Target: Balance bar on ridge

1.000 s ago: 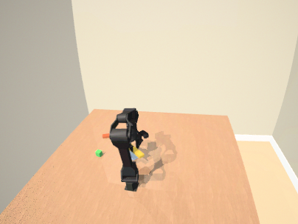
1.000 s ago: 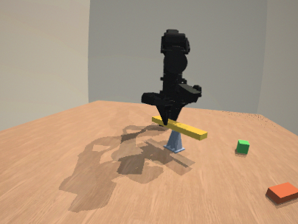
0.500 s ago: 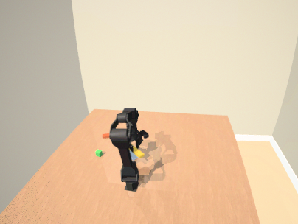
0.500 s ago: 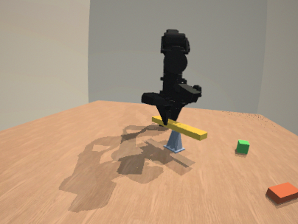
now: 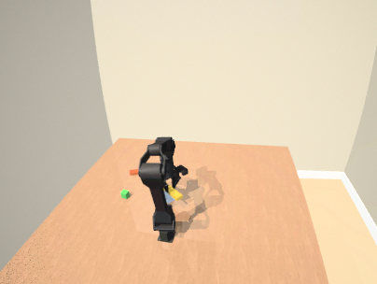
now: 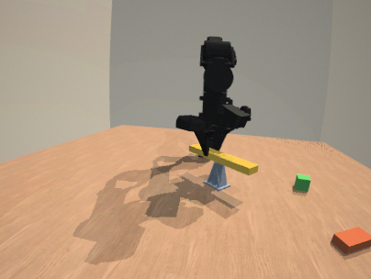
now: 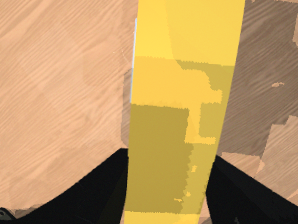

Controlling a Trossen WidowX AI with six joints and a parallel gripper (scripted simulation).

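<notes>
The long yellow bar (image 5: pixel 174 192) (image 6: pixel 233 161) (image 7: pixel 182 40) lies across the top of the blue-grey ridge (image 5: pixel 168 198) (image 6: pixel 218 176), clear of the table. In the exterior view the bar slants down toward its near right end; whether that is tilt or perspective I cannot tell. My gripper (image 6: pixel 212 152) (image 7: pixel 166 160) is shut on the bar, one finger on each side, a little off the ridge toward the bar's far left end. Whether the bar's underside touches the ridge top is hard to tell. In the wrist view the bar hides nearly all of the ridge.
A green cube (image 5: pixel 125 193) (image 6: pixel 302 183) stands on the wooden table (image 5: pixel 252 210) (image 6: pixel 257 239), off to one side of the ridge. An orange-red block (image 5: pixel 133 172) (image 6: pixel 353 239) lies flat farther from the arm's base. The arm's shadow falls on the table beside the ridge.
</notes>
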